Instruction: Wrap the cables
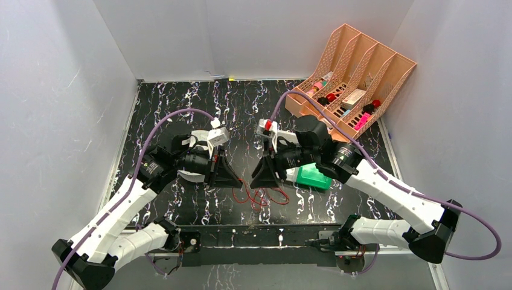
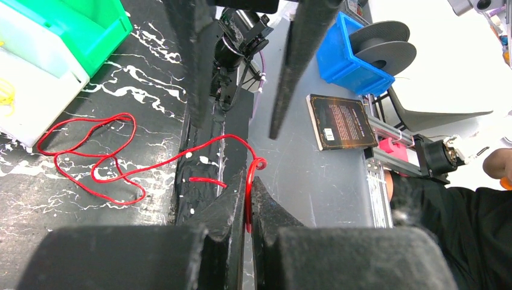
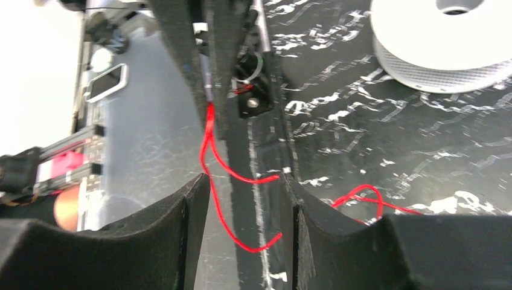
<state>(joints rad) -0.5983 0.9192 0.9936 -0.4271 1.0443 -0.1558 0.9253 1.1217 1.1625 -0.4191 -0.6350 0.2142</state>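
Red cable (image 1: 261, 196) lies in loose, overlapping loops on a black, white-veined table (image 1: 241, 115), near its near edge and between two robot arms whose tips face each other at the centre. One end rises from the loops into the left gripper (image 2: 249, 181), whose jaws are pinched tight on the strand, with a small curl just past the pinch. The right gripper (image 3: 246, 181) stands opposite with its jaws moderately apart, holding nothing; the strand hangs just ahead of the fingertips, not yet between them. The likely risks: the thin cable could slide out of the left pinch if pulled, the right jaws could close beside the strand and miss it, and the crossed loops could tighten into a knot or catch on the table's near rail when drawn in. At the far right a peach slotted organiser (image 1: 386, 66) leans against the wall, its four compartments holding small pink, red, black and white items too small to name. A green bin (image 1: 314, 176) sits just beside the right arm, its contents hidden. A white tub (image 2: 36, 103) touches it, showing something yellow at the frame edge. A white spool (image 3: 447, 54) rests under the left arm.
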